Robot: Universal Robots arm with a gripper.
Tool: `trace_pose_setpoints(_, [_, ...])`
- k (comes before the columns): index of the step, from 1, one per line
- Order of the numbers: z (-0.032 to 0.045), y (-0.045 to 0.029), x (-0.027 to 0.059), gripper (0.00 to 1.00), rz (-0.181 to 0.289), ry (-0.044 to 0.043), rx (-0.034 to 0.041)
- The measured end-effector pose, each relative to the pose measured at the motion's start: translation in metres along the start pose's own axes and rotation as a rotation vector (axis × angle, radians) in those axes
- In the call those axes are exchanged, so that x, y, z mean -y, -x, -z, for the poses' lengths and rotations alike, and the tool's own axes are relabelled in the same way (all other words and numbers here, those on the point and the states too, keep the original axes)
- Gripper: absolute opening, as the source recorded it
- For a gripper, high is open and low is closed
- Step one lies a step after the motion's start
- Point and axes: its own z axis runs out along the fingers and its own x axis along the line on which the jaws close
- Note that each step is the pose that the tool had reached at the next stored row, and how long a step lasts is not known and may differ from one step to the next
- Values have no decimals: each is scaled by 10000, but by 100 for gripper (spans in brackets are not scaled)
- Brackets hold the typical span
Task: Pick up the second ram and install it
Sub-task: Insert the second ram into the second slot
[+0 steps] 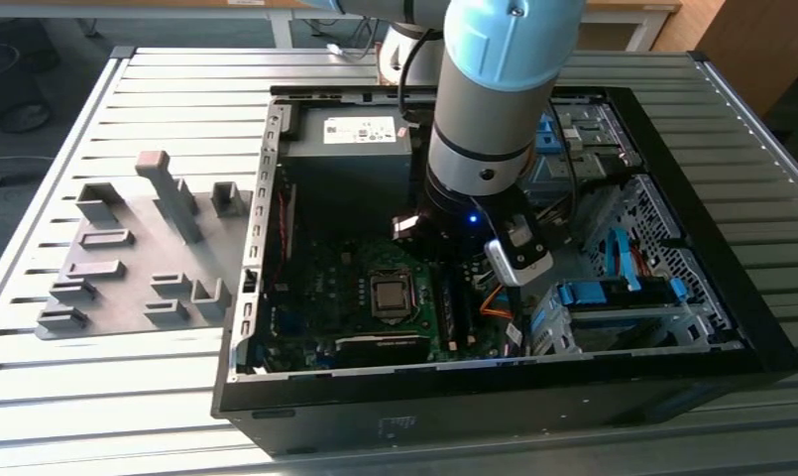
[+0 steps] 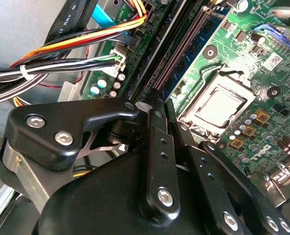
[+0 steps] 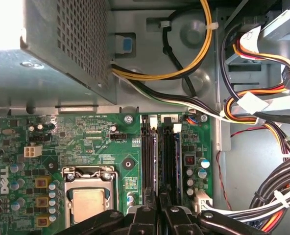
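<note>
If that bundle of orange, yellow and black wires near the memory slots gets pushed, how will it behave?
The orange, yellow and black wire bundle probably flexes aside: it hangs in loose curves. Likely light, and the white wrap should keep it moving together.

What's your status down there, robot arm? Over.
Tool down at the memory slots. Can't tell whether second ram is seated. Cables run beside the slots, none across them.
</note>
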Motion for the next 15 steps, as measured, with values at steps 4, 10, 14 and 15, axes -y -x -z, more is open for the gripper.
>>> trace_pose_setpoints(4, [18, -2, -3, 14, 2, 43, 2])
trace_pose_setpoints(10, [27, -6, -1, 14, 4, 39, -2])
trace_pose_setpoints(14, [19, -7, 0, 14, 5, 38, -2])
trace_pose_setpoints(15, [18, -8, 0, 14, 5, 36, -2])
